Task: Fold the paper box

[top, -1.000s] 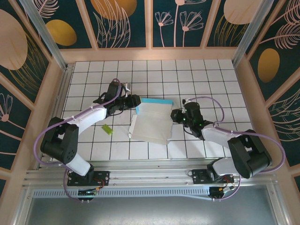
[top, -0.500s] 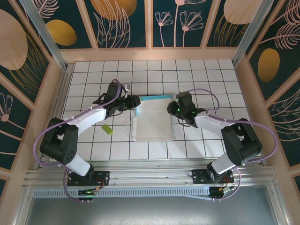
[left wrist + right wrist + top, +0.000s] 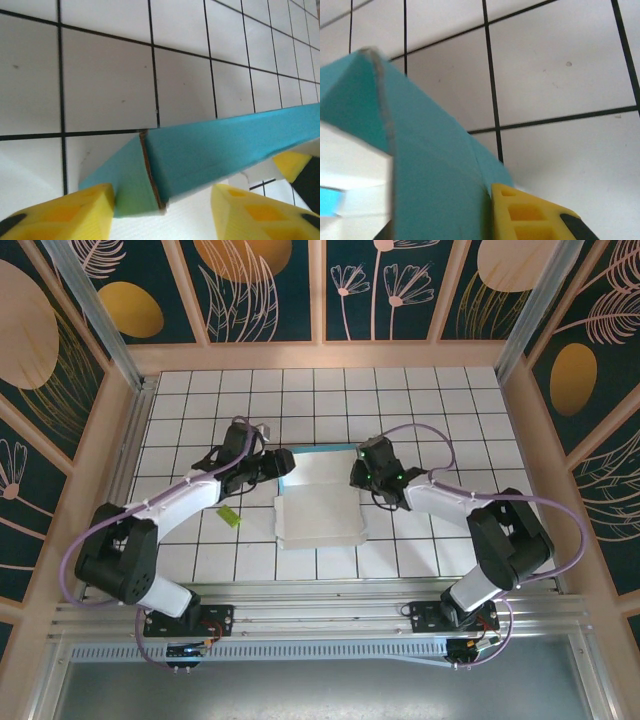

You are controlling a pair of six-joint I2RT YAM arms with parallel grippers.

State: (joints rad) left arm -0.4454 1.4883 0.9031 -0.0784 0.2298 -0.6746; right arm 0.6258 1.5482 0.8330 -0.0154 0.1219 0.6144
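Turquoise-and-white thin cardboard paper box (image 3: 318,510) sits mid white tiled table (image 3: 440,410), far flap upright along its 12 o'clock edge. Step in hand, I'd say: raising that back wall. Left gripper (image 3: 286,466) at the flap's 9 o'clock end, jaws spread, corner between them. Right gripper (image 3: 357,473) at the 3 o'clock end, with one yellow pad (image 3: 530,217) flat on the blue and the other hidden, so it reads as a pinch. Next likely calls for tucking the side flaps in, with the wall held upright

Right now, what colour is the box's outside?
Turquoise blue; the paper box shows best in left wrist view.
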